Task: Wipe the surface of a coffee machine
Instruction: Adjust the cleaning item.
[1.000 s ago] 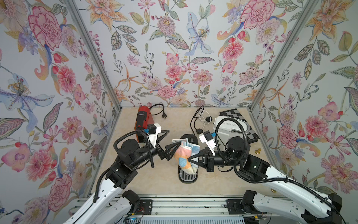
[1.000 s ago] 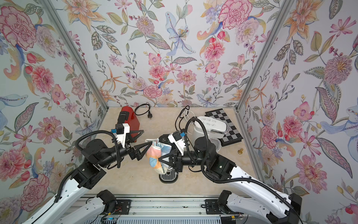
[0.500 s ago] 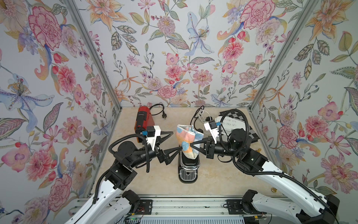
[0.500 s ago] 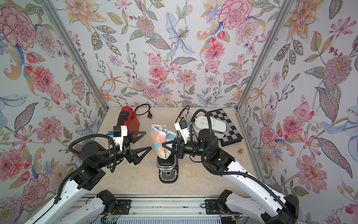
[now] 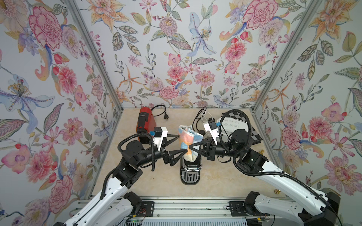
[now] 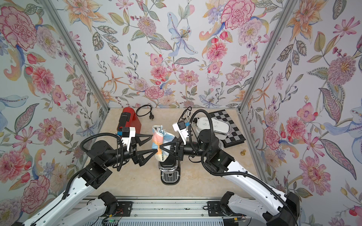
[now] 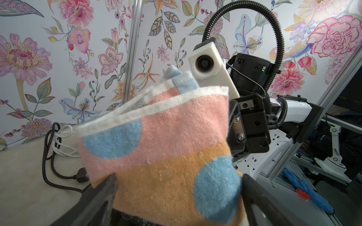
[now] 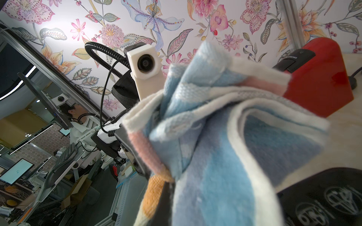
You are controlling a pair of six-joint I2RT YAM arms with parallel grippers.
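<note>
The black machine (image 5: pixel 191 172) stands on the bench (image 5: pixel 152 182) at lower centre in both top views, with its drip grille toward the bottom edge. A folded cloth (image 5: pixel 188 140) in pink, orange and blue hangs above it. The cloth's lower end is over the machine's top, but whether they touch cannot be told.

The right claw (image 5: pixel 191 146) reaches in from the right of the frame and is pinched tight on the cloth at mid height. The left claw (image 5: pixel 182 143) comes from the left of the frame and stands wide. Its fingers (image 7: pixel 101 197) sit on either side of the cloth without clamping it.

A red machine (image 5: pixel 146 122) stands at the upper left of the bench, partly behind the left arm's camera. A black cord (image 5: pixel 161 111) with a plug lies just beside it, near the back wall.

At upper right a white unit (image 5: pixel 235 124) rests on a checkerboard (image 5: pixel 233 114), crossed by the right arm's cable loop. Black and white leads (image 5: pixel 199 118) coil between the unit and the cloth. A small brass piece (image 6: pixel 243 152) lies near the right wall.
</note>
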